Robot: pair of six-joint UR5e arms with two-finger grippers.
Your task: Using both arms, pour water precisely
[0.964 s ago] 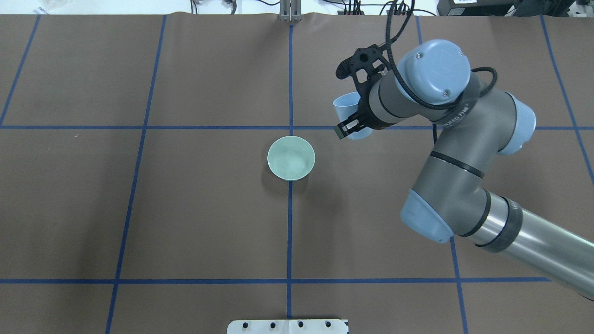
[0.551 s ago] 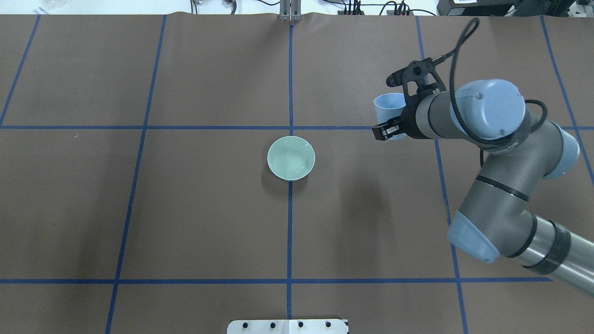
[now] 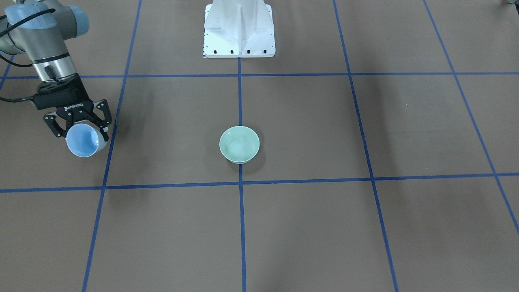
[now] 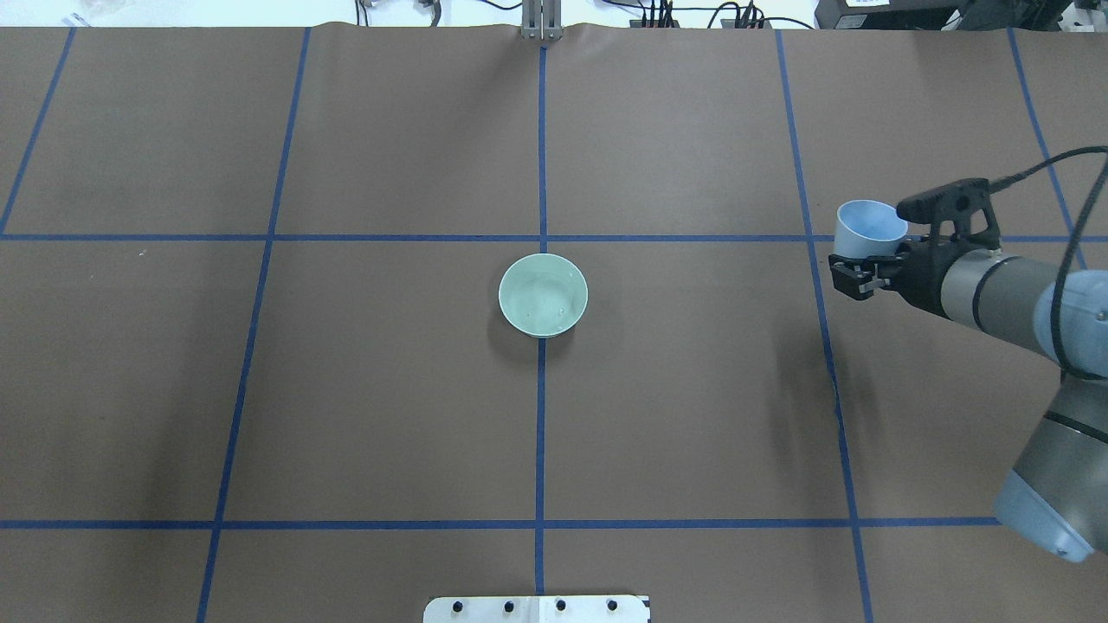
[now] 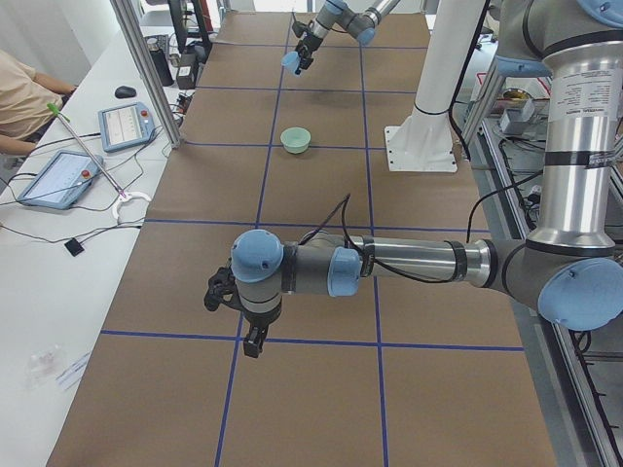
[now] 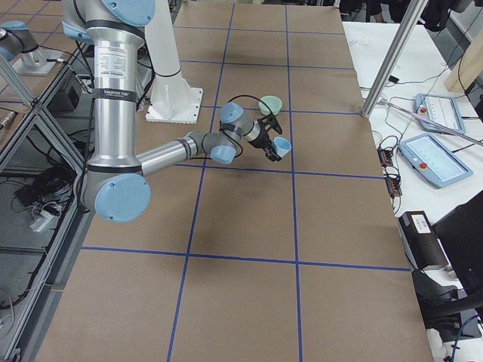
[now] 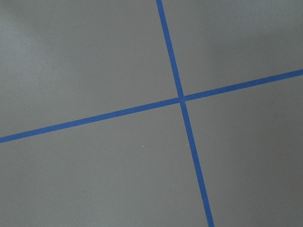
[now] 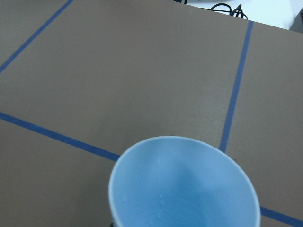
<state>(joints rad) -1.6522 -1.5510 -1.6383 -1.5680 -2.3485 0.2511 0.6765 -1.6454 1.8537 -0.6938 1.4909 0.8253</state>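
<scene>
Pinching the smooth pale blue cup (image 3: 83,142) by its wall, the black right claw (image 3: 81,129) holds it over the matte brown tabletop (image 4: 389,389), well apart from the round mint-green bowl (image 4: 503,294). The water (image 4: 545,301) lies in this glossy bowl as faint glints. Tiny drops (image 8: 161,201) cling inside the cup's conical wall. The left claw (image 5: 234,313) hangs over blue tape lines (image 7: 181,99), spread wide.

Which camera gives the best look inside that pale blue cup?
The right wrist-mounted view: the cup sits large in its lower middle, mouth open to the camera. Front-facing shows it tilted in the right end effector; overhead shows its rim; side views show it tiny.
</scene>
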